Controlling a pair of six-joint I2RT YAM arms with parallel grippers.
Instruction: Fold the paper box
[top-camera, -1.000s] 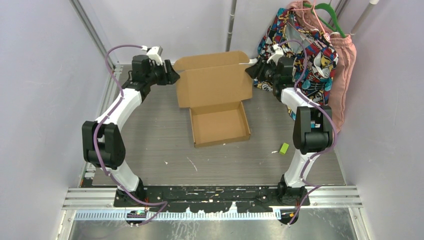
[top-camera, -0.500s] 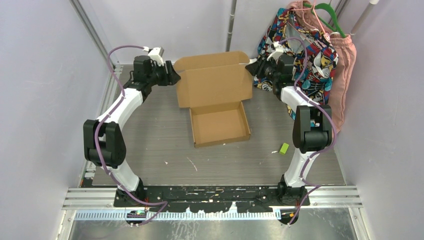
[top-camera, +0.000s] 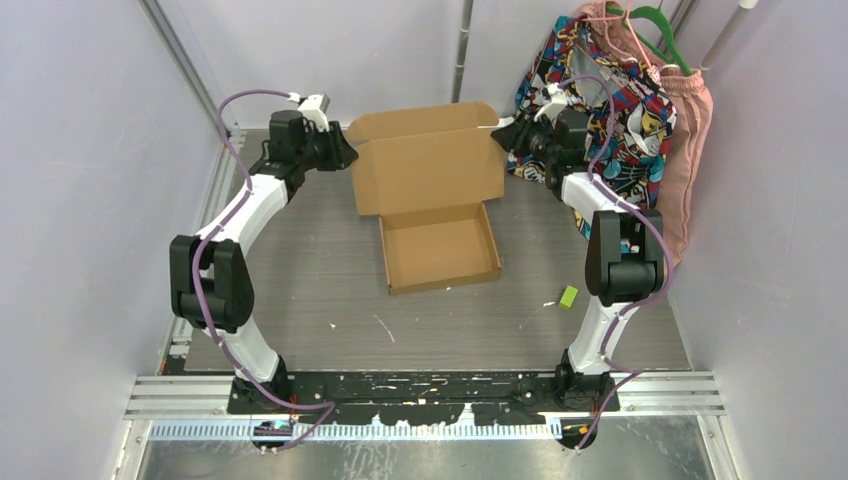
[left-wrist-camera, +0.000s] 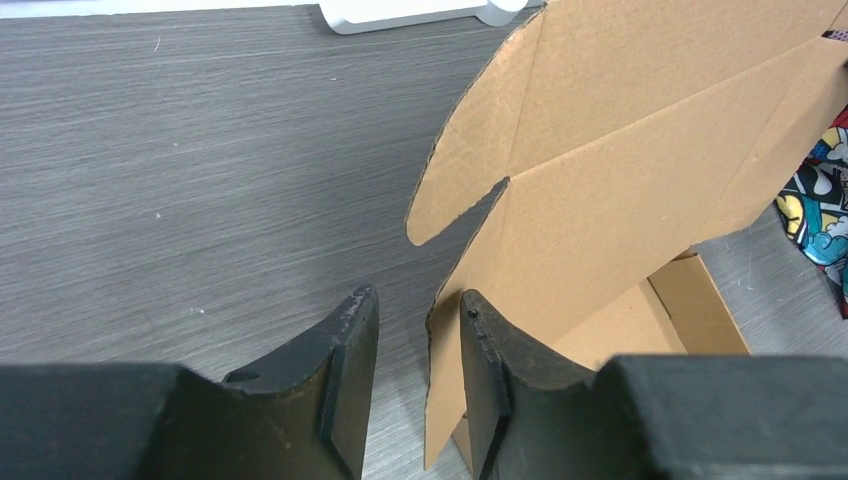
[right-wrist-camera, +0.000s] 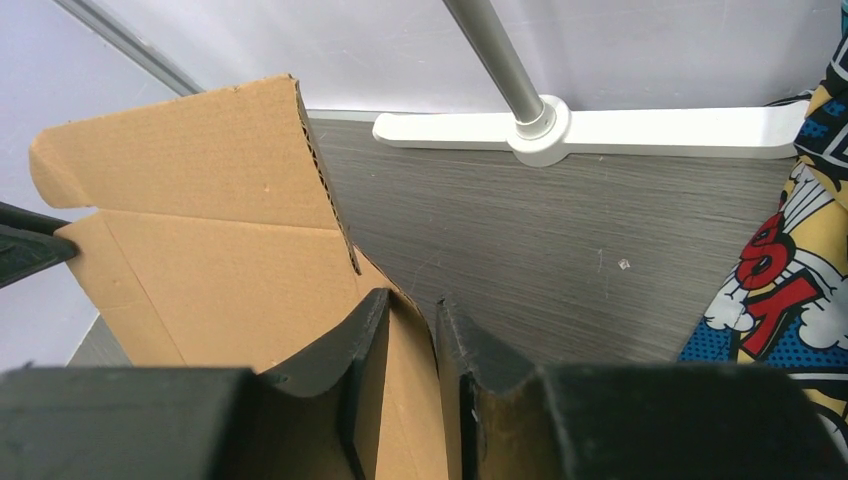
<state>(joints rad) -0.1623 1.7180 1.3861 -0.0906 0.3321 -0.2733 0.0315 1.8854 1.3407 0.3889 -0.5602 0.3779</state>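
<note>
Brown paper box flaps between fingers

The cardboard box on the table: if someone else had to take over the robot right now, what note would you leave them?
Left end effector: open, straddling the lid's left side flap, not yet clamped.
Right end effector: still part open, straddling the right side flap.
Paper box: mid-table, lid standing upright at the far end of the tray.
Done: tray walls are up.
Left: probably fold both side flaps inward, lower the lid and tuck it in.
</note>
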